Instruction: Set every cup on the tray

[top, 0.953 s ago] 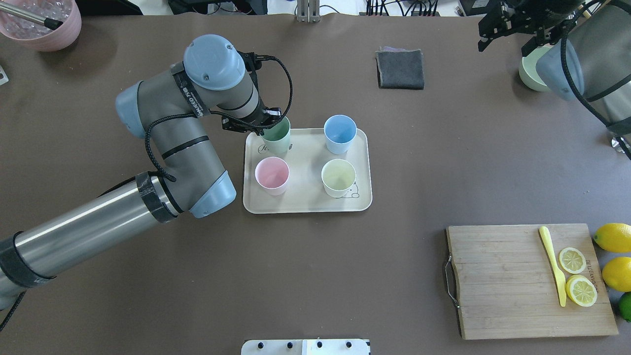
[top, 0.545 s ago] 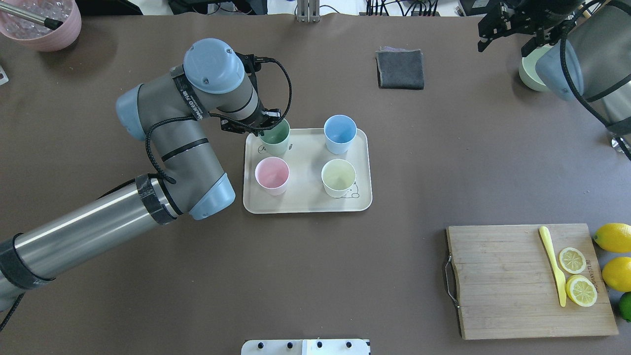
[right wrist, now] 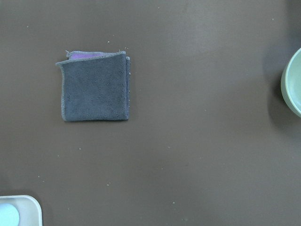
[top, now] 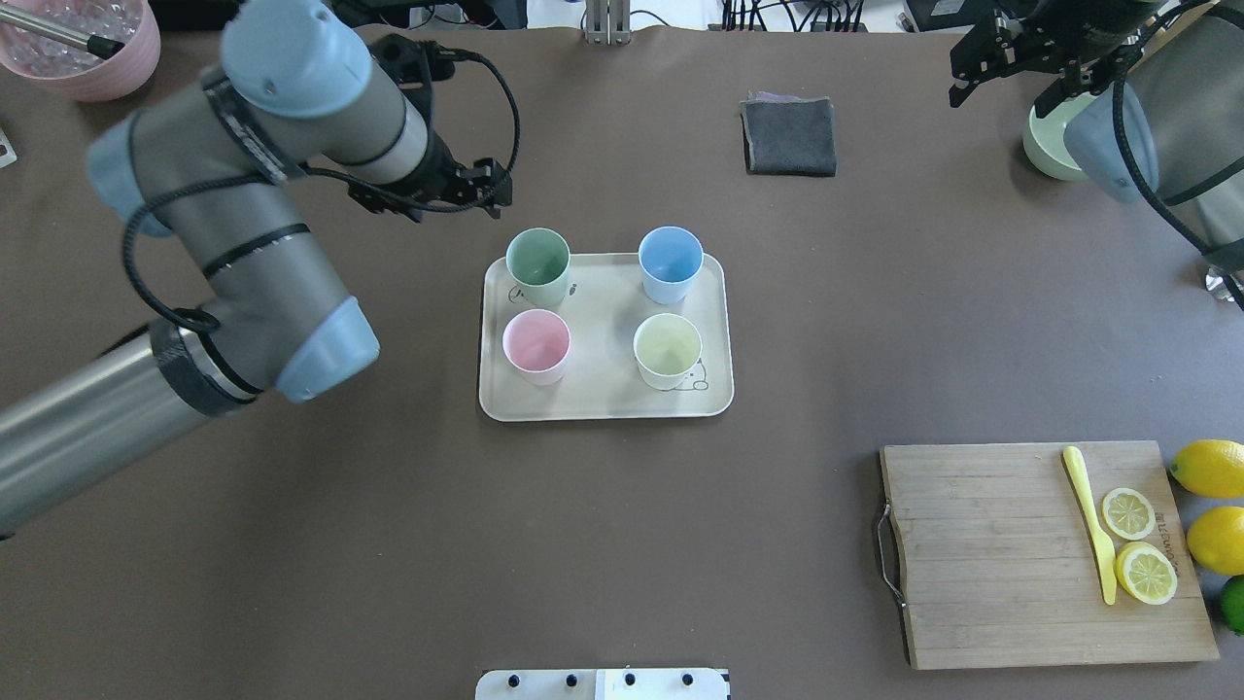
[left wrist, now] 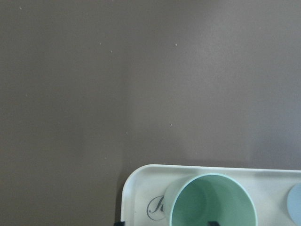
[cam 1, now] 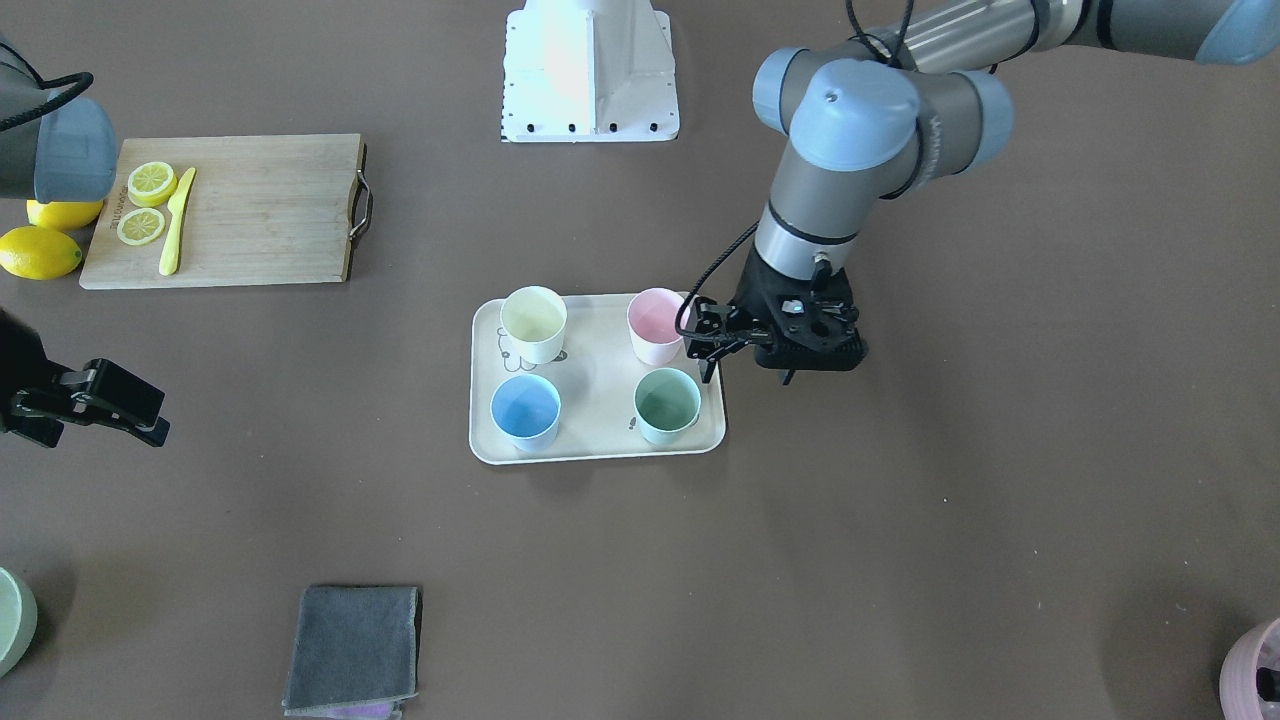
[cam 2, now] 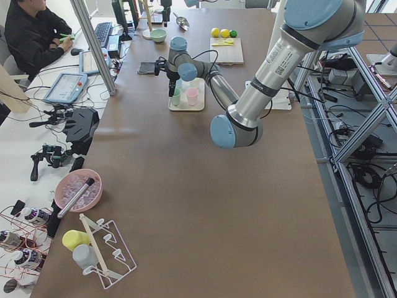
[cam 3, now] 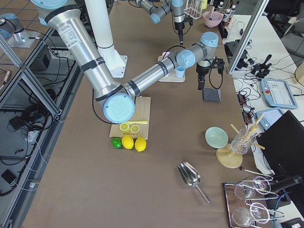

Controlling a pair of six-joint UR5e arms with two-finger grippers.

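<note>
Plainly, all four cups stand upright on the tray [top: 603, 403], which lies mid-counter [top: 622, 564]. The green cup [top: 537, 264] and blue cup [top: 670, 262] are on the side far from the robot, and the pink cup [top: 535, 345] and yellow cup [top: 667, 350] on the near side. Each stands apart from the others.

The left gripper [cam 1: 750, 372] hangs raised just off the tray's corner by the green cup, fingers spread wide and holding nothing. In the front view its body overlaps a bit of the tray's rim beside the pink cup. The right gripper [top: 1006, 83] hangs high over the counter between the cloth [top: 789, 136] and the bowl [top: 1045, 146], fingers apart and empty. From overhead, the right arm hides part of the bowl.

The pot [top: 83, 49] sits at the far left corner, cut off by the frame. The board [top: 991, 554] lies at the near right, well apart from the tray. It carries a knife [top: 1088, 520] and lemon slices [top: 1127, 513], with lemons [top: 1208, 468] and a lime [top: 1234, 603] just beside its right edge. A person [cam 2: 31, 37] sits at a desk past the counter.

Counted: four cups, one tray, one cloth, one bowl, one pot, one board, one knife, two slices, two lemons, one lime.
</note>
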